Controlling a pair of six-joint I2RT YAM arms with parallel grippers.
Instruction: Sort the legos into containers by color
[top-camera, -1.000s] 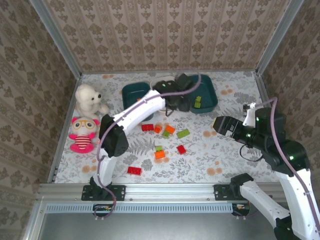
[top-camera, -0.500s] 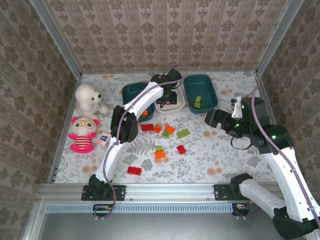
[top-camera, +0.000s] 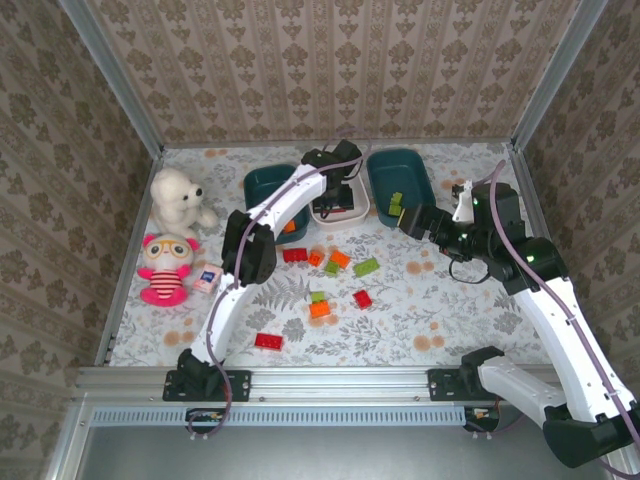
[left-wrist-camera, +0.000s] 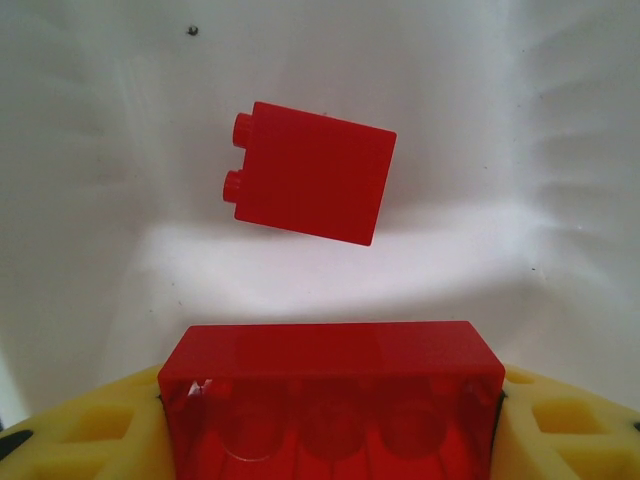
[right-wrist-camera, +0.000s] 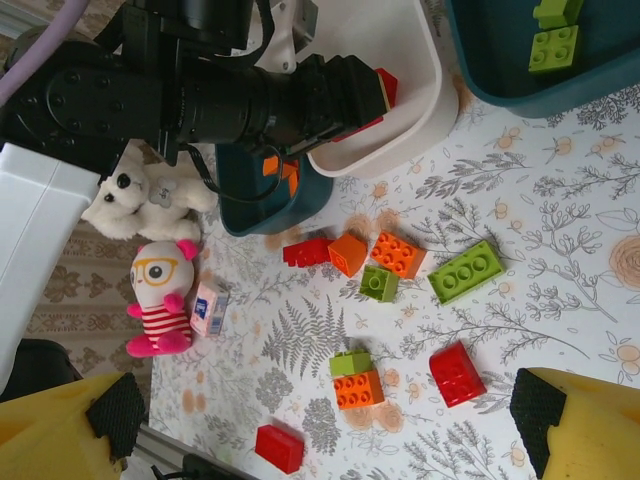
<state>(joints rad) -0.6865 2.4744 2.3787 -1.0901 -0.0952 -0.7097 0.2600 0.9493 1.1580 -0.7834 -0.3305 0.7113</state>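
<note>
Nearest us, loose red, orange and green plastic bricks (top-camera: 338, 285) lie scattered on the floral table (top-camera: 450, 310). The right fingers (right-wrist-camera: 60, 435), spread wide and empty, are off to the right of them. Farther back, the left fingers (left-wrist-camera: 85, 430) grip a long red brick (left-wrist-camera: 330, 395) above the white plastic tub (right-wrist-camera: 425, 105), which already has one small red brick (left-wrist-camera: 310, 172) in it, so a release looks due.

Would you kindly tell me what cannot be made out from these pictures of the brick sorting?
Top view: the left arm covers most of the white tub; contents uncountable.
Top view: the same arm hides part of the left teal tub.
Left wrist view: the bottom edge cuts the held red brick.
Right wrist view: the top edge cuts the right teal tub.
</note>
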